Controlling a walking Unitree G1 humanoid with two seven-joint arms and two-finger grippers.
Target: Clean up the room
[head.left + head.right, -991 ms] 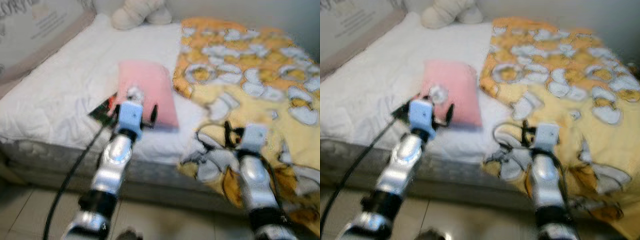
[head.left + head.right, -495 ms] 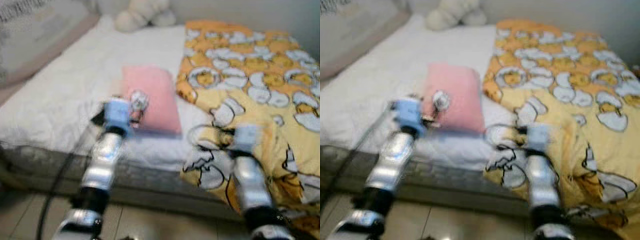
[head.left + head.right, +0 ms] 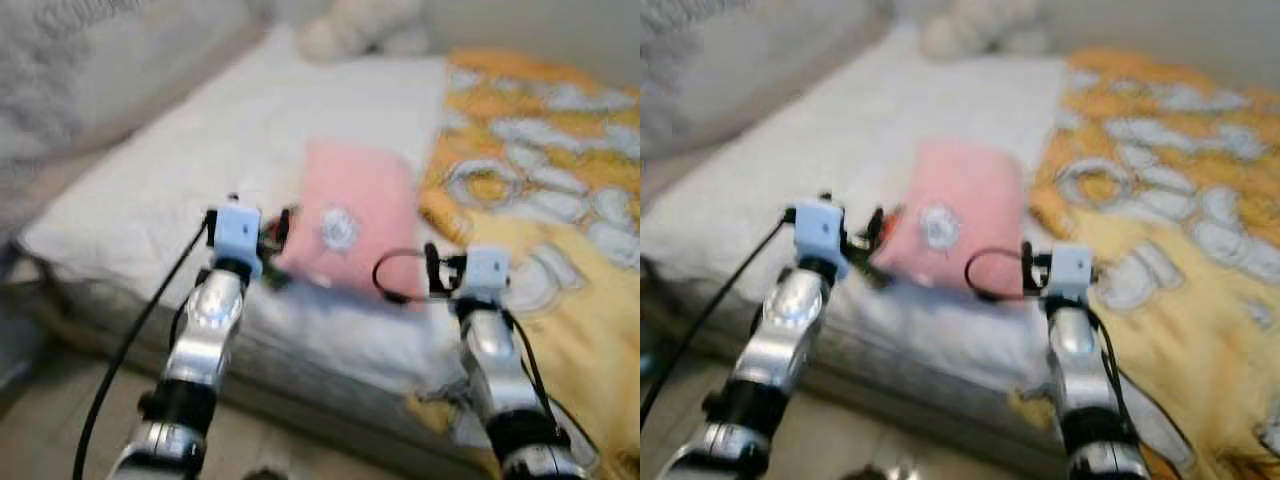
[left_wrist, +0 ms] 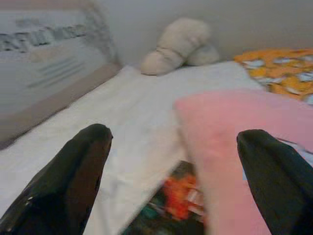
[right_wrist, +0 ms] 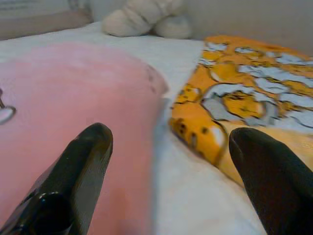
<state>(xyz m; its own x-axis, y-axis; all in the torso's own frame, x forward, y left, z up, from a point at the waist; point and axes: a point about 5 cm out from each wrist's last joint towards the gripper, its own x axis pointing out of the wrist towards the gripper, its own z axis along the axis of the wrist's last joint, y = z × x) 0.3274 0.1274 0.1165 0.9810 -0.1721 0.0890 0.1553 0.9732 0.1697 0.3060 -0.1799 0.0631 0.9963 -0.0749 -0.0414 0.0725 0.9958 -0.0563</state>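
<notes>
Left gripper (image 4: 171,176): we are holding it with its two black fingers spread wide apart and nothing between them, over the near edge of the bed, just beside the pink pillow's near corner.
Right gripper (image 5: 166,181): we are holding this one wide apart too, gripping nothing, pointing at the strip where the pillow and the blanket are meeting.
Pink pillow (image 3: 355,215): it is lying flat at the middle of the head frame, on the white sheet, with a small round white emblem on its near half.
Colourful packet (image 4: 181,196): something red, orange and dark is peeking out from under the pillow's left edge; we cannot tell what it is, as it is blurred.
Yellow blanket (image 3: 560,200): it is covering the right side of the frame, printed in orange, white and grey.
Bed (image 3: 200,140): its white quilted sheet is filling the left and centre.
Plush toy (image 4: 178,44): a cream one is sitting at the far end, in the upper middle.
Headboard panel (image 4: 44,58): it is running along the upper left, with blurred lettering.
</notes>
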